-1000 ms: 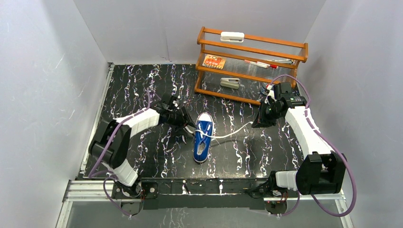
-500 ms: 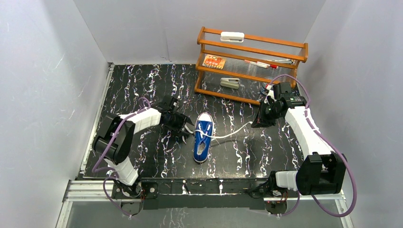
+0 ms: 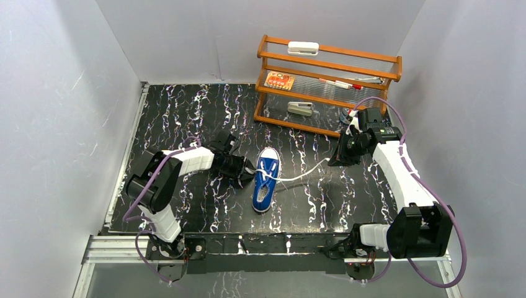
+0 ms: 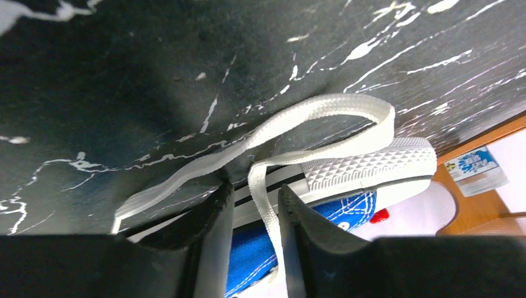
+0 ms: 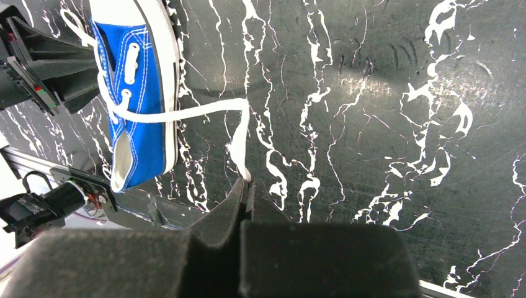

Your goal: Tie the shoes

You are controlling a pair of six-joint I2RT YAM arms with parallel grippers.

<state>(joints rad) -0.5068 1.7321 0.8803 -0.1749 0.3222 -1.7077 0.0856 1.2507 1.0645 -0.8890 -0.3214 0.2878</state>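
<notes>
Right claw (image 5: 246, 190) clenched on limp lace (image 5: 186, 114) end, left claw (image 4: 254, 195) agape around the other strand; light sneaker (image 3: 265, 177) likely slides, so pull gently.

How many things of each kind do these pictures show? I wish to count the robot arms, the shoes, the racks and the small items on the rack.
Robot arms: 2 (left arm, right arm)
Blue sneaker: 1
Wooden rack: 1
Small items on the rack: at least 6 (white block, orange card, red-and-white marker, pale object, silvery item, round blue item)
Total: at least 10
</notes>
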